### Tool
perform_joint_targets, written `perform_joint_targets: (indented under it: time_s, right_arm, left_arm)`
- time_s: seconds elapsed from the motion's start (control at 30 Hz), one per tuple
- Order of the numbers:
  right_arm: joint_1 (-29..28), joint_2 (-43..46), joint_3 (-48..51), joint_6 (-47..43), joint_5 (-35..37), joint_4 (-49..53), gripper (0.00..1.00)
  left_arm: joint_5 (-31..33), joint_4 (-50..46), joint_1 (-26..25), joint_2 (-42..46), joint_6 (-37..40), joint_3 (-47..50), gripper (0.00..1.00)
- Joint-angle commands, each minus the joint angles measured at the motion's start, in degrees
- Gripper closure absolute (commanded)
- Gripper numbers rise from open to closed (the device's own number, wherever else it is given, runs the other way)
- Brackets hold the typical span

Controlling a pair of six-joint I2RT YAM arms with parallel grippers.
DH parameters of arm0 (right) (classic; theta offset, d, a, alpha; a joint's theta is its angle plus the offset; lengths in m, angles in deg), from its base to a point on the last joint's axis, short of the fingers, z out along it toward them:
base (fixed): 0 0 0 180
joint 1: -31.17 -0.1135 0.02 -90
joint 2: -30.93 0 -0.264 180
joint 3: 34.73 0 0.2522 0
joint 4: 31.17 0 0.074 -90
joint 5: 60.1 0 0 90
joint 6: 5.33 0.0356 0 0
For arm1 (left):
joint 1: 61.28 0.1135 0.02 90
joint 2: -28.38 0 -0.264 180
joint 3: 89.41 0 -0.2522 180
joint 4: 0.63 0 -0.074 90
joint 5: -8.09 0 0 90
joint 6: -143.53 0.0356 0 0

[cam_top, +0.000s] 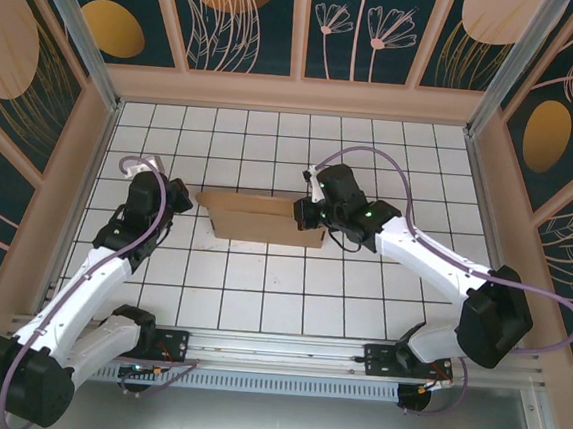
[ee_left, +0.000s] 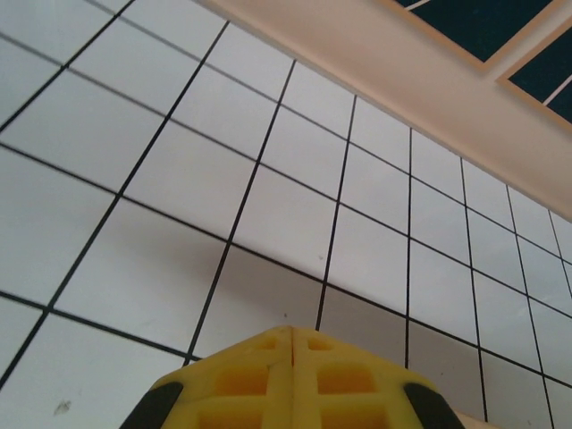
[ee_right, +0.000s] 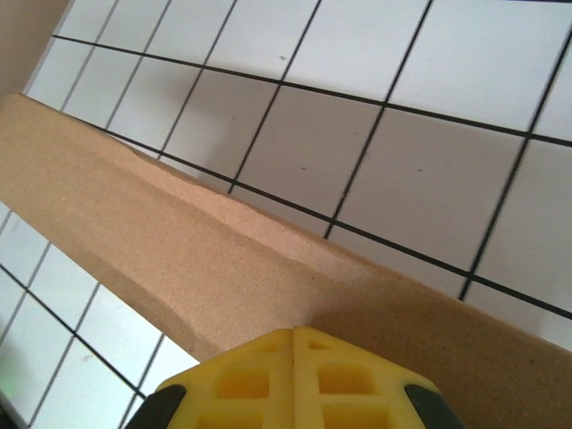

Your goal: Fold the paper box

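The paper box (cam_top: 261, 218) is a brown cardboard piece lying in the middle of the tiled table, partly folded, with a flap raised along its length. My right gripper (cam_top: 305, 214) is at its right end, shut, its yellow fingertips (ee_right: 308, 344) pressed together right against a cardboard wall (ee_right: 179, 259) with nothing between them. Off the box's left end my left gripper (cam_top: 179, 201) is shut too. In the left wrist view its yellow tips (ee_left: 308, 344) meet over bare white tile.
The white tiled table (cam_top: 279, 294) is fenced by a tan wooden rim (cam_top: 297, 95) and patterned walls. An aluminium rail (cam_top: 285, 350) with both arm bases runs along the near edge. A purple cable (cam_top: 372, 157) loops over the right arm.
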Motion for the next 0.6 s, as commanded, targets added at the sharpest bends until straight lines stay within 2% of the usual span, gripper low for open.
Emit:
perform_joint_targets:
  time_s: [0.0, 0.3, 0.4, 0.5, 0.57]
  right_arm:
    - [1.71, 0.98, 0.92, -3.41, 4.22, 10.45, 1.00]
    - [2.34, 1.40, 0.39, -5.89, 1.42, 9.76, 0.99]
    - [2.12, 2.39, -0.41, -6.35, -0.13, 9.38, 0.98]
    - [1.94, 4.56, -1.82, -7.63, -3.10, 9.09, 0.90]
    - [1.95, 6.34, -3.72, -8.26, -5.57, 9.09, 0.75]
  left_arm:
    - [-1.18, -1.92, 0.19, 0.83, 5.66, -2.65, 1.00]
    - [-7.11, -0.75, 0.09, -0.86, 7.47, -2.69, 0.96]
    - [-8.39, -3.34, 0.15, -2.70, 8.78, -4.79, 0.90]
    - [-10.54, -5.60, 0.13, -3.04, 12.52, -7.66, 0.77]
    - [-11.66, -5.63, 0.05, -1.64, 15.69, -8.91, 0.71]
